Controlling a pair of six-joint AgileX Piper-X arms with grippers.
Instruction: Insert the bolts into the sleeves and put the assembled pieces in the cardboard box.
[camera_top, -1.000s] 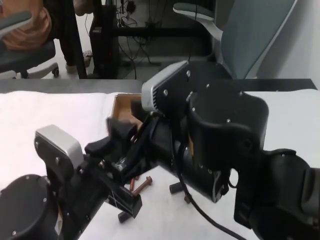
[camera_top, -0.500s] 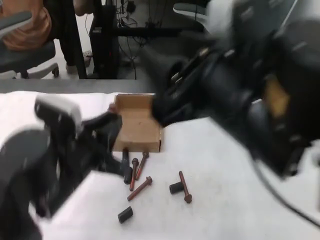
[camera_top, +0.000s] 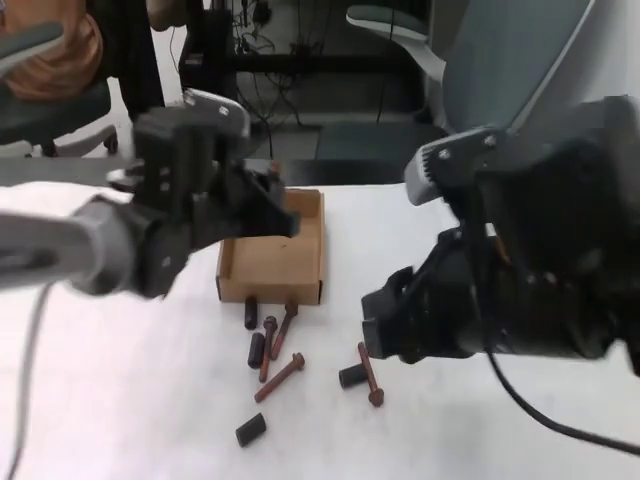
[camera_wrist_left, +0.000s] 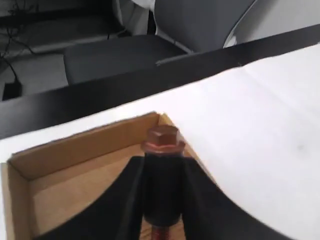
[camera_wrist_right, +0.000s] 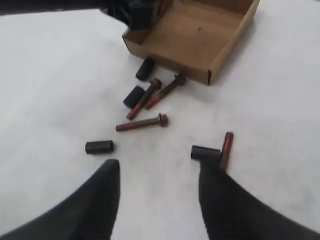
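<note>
Cardboard box (camera_wrist_left: 75, 148) beneath left pincer (camera_wrist_left: 162, 167) clamping sleeved bolt (camera_wrist_left: 162, 141); right pincer (camera_wrist_right: 159, 172) spread wide, empty.

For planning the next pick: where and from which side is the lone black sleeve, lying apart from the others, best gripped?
Probably across its middle, from straight above, pinching the long sides. The sleeve lies flat on the white cloth, nothing touching it, so both sides are free.

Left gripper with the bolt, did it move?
Yes. The left gripper moved forward with its bolt, from near the loose bolts to over the cardboard box.
</note>
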